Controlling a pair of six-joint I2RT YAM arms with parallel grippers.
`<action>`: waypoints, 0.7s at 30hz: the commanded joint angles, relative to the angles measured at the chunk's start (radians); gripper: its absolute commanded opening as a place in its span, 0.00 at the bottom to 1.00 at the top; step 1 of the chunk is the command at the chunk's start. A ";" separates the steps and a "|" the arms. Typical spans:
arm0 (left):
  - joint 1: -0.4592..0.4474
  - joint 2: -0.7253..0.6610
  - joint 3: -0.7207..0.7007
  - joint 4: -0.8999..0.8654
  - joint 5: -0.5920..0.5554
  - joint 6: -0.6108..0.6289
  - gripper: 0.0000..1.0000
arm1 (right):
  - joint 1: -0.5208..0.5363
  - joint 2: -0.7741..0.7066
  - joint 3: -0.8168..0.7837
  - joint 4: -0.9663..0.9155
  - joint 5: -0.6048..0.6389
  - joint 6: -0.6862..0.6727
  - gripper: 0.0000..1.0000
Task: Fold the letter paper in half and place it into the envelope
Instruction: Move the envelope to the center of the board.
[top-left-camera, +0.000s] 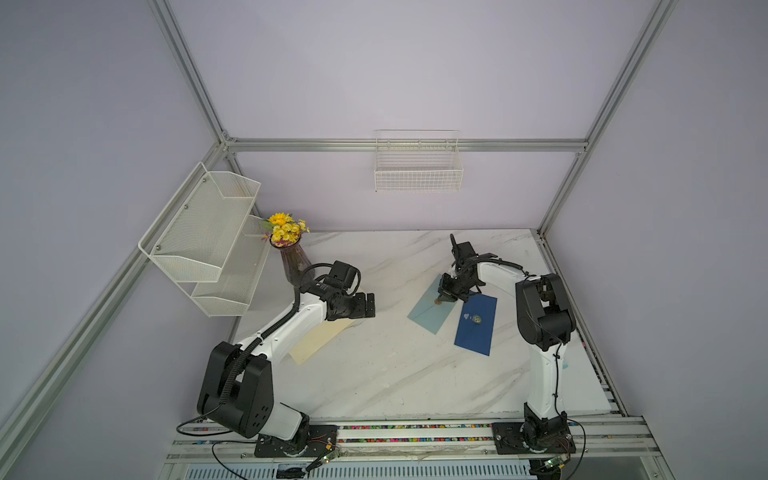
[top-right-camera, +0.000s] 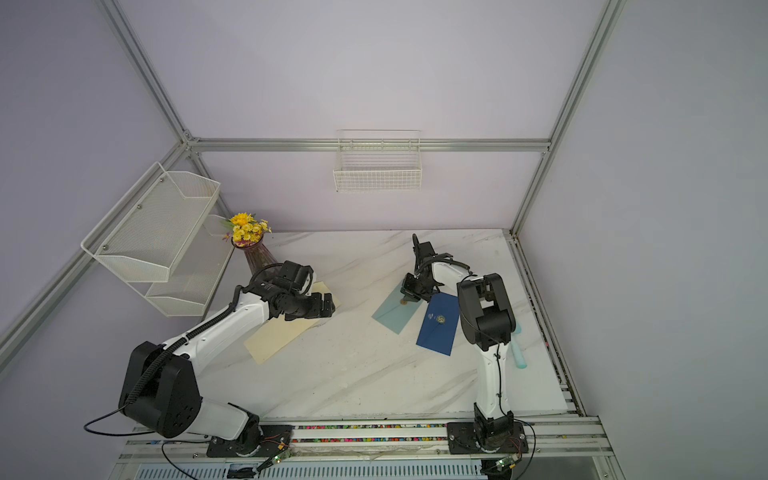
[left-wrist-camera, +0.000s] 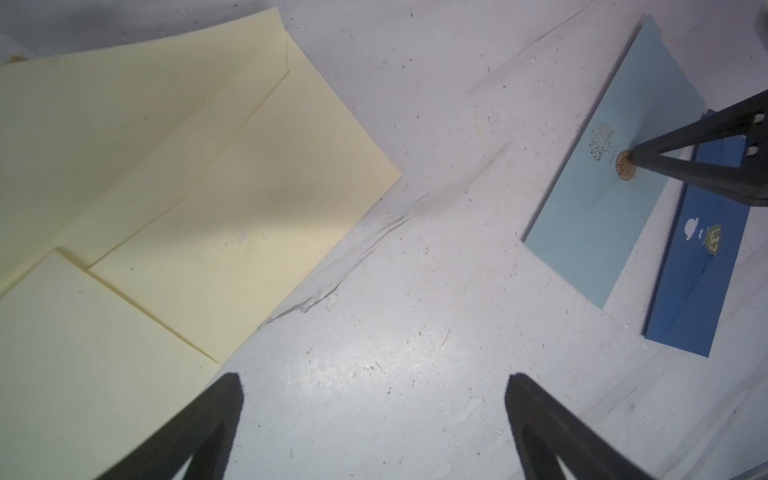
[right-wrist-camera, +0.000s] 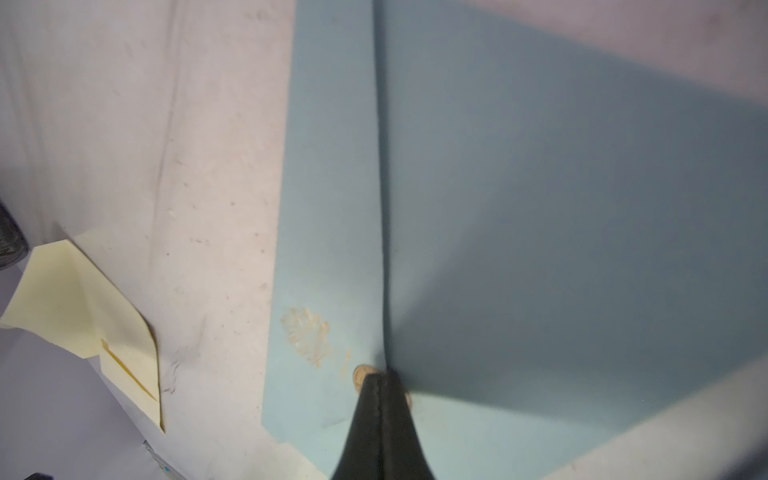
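- Left pincer (left-wrist-camera: 374, 378) gapes wide, empty, above the bench (left-wrist-camera: 415, 270), beside the cream envelope (left-wrist-camera: 249, 187).
- Right pincer (right-wrist-camera: 380, 378), closed, touches the gold seal (left-wrist-camera: 622, 168) on the pale blue envelope (right-wrist-camera: 324, 208).

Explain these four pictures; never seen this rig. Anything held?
Two robot arms stand on a white marble-look table. Two pictures look down from one overhead stereo camera; two come from wrist cameras. On the table: a cream envelope with a cream paper sheet touching it, a light blue envelope, a dark blue envelope, and a tinted glass vase of yellow flowers. The left arm holds its jaws wide open by the cream envelope, gripping nothing. On the right arm the jaws are shut, tip at the light blue envelope's round gold seal; whether they pinch its flap is unclear.
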 joint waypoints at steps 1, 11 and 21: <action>0.038 -0.038 0.012 -0.024 -0.036 0.007 1.00 | 0.005 0.055 0.022 0.015 -0.001 -0.010 0.00; 0.192 -0.091 -0.013 -0.054 -0.056 0.040 1.00 | -0.023 0.010 0.004 -0.094 0.270 -0.035 0.00; 0.282 -0.061 -0.079 -0.039 -0.109 0.094 1.00 | -0.034 0.018 0.152 -0.179 0.281 -0.094 0.00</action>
